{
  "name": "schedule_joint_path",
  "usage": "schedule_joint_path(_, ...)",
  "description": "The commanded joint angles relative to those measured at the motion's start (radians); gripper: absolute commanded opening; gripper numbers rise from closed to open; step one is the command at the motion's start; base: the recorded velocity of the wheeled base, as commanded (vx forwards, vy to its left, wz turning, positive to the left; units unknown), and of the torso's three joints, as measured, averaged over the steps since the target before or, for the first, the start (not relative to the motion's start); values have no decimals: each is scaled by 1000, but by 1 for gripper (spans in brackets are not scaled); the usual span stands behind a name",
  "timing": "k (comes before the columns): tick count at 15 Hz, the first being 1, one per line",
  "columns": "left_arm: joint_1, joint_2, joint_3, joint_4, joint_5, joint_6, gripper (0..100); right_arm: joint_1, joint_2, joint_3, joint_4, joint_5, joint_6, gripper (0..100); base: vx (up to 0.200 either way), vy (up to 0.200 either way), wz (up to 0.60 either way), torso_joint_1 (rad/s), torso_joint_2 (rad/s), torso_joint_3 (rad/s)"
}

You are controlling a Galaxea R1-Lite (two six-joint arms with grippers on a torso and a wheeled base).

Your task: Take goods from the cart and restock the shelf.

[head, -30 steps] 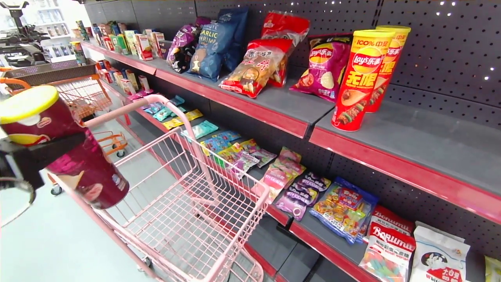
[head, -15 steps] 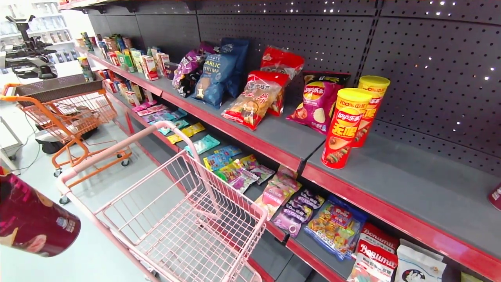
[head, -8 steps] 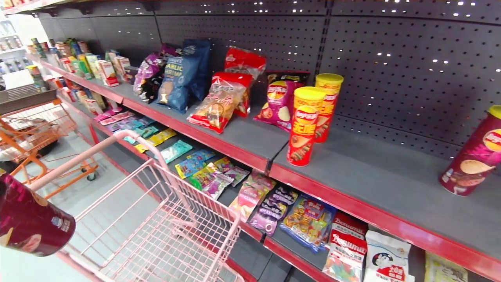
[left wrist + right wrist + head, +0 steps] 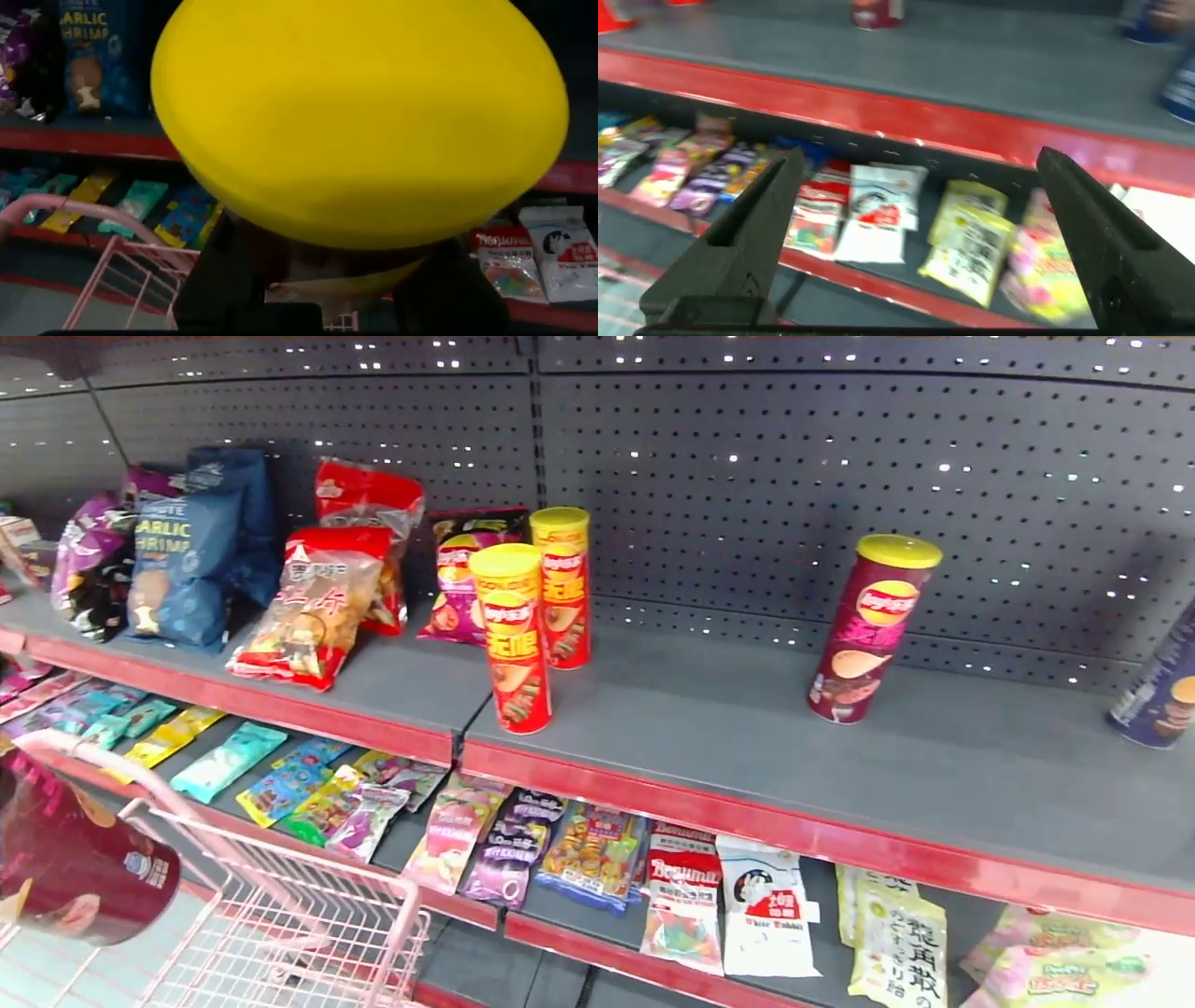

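Observation:
A maroon chip can [image 4: 79, 873] with a yellow lid [image 4: 360, 112] hangs at the lower left of the head view, over the pink cart [image 4: 280, 919]. My left gripper [image 4: 336, 294] is shut on it, its dark fingers [image 4: 220, 280] on either side of the can's body. The grey upper shelf [image 4: 709, 723] with a red front edge carries a matching maroon can [image 4: 868, 630] standing upright. My right gripper [image 4: 924, 243] is open with nothing in it, facing the lower tier of snack packets [image 4: 873, 219].
Two red chip cans [image 4: 513, 639] stand left of centre on the shelf, with snack bags [image 4: 308, 607] further left. A blue can [image 4: 1162, 695] sits at the right edge. Bare shelf lies between the red cans and the maroon one.
The head camera has swung right along the shelf, so everything slid left in view. The held can has sunk from upper left to lower left of the picture.

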Motion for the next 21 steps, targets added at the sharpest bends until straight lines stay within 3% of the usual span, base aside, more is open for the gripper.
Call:
schedule_joint_path(1,-1,-3,5,0,-1,-1,0,0,0,0,0,1,0,100,0,0,-600,-2,2,2)
schedule_joint_path(5,0,-24,6,8,-12,2,0,0,0,0,0,-1,0,100,0,0,0,0,0,0)
schedule_joint_path(7,8,-21,8,22,14,80,0,0,0,0,0,1,0,100,0,0,0,0,0,0)
schedule_joint_path(8,13,-13,9,20,54,157,0,0,0,0,0,-1,0,100,0,0,0,0,0,0)
schedule_joint_path(10,10,-18,5,17,57,203,0,0,0,0,0,1,0,100,0,0,0,0,0,0)
schedule_joint_path(21,8,-32,5,16,56,212,0,0,0,0,0,10,-2,100,0,0,0,0,0,0)
